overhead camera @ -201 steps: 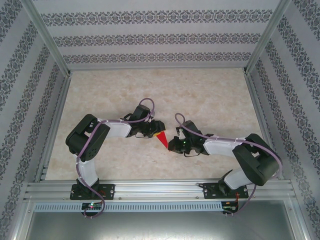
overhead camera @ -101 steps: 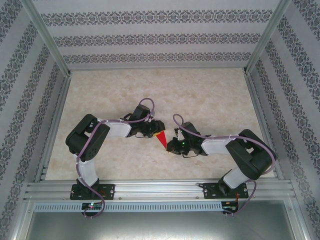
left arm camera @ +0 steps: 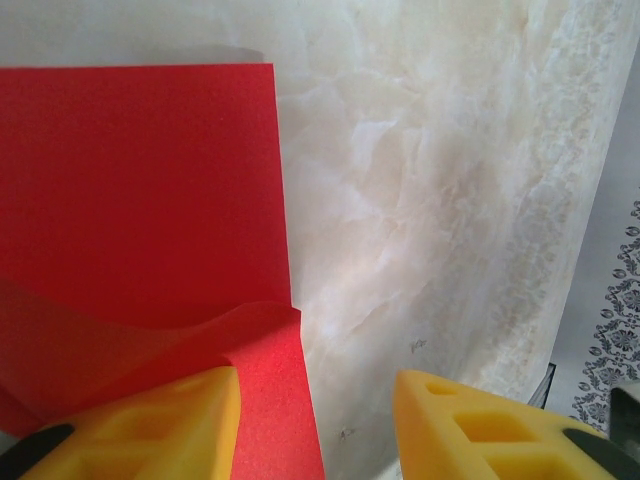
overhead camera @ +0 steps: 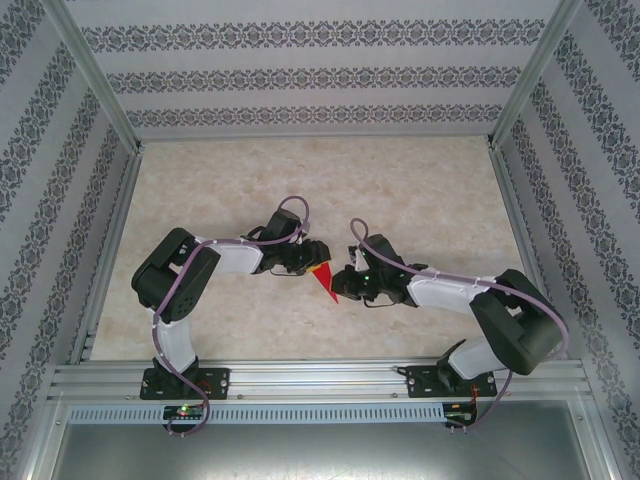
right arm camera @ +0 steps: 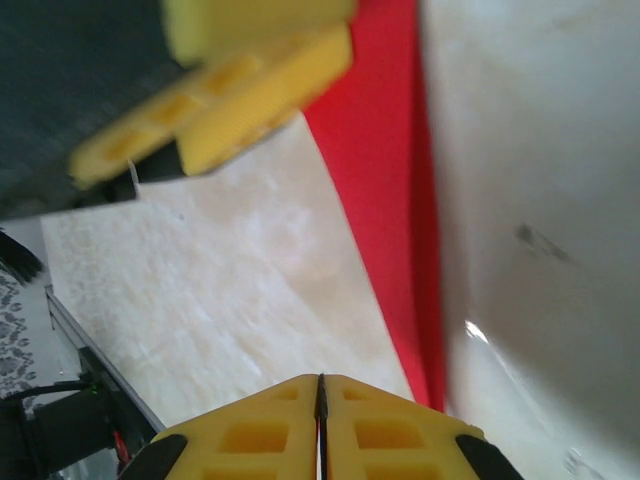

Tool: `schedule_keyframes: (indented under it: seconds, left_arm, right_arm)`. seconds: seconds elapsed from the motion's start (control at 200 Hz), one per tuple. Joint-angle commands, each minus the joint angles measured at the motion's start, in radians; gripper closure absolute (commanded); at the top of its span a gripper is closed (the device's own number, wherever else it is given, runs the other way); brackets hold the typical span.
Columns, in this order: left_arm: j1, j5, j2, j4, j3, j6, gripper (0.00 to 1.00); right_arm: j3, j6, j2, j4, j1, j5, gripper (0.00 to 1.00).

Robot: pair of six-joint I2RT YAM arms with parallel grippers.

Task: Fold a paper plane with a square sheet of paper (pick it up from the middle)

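Out on the pale marbled surface, a little nearer than the middle, the red sheet of paper lies between the two arms. From above it shows as a slim triangle with its point towards the near edge. The left claw is at its far-left side and the right claw just beside it on the right. From the left wrist, the sheet of paper is plain red, with a loose flap curling up close to the left claw. Its yellow jaws stand partly apart: one finger is over the red and the other over bare surface, with nothing pinched. From the right wrist, the right claw has its yellow pads pressed together, nothing visible between them. The paper runs past as a red strip just to one side.
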Motion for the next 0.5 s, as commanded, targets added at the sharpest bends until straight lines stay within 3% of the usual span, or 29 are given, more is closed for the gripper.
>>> schedule_keyframes:
  seconds: [0.0,0.495]
  left_arm:
    - [-0.008,-0.020,0.039,-0.066,0.001,0.023,0.54]
    - [-0.007,-0.017,0.038,-0.061,-0.004,0.021,0.54]
  right_arm:
    - [0.050,-0.023,0.061,0.019,0.006,-0.024,0.90]
    - [0.086,-0.004,0.237,0.065,0.001,0.004,0.88]
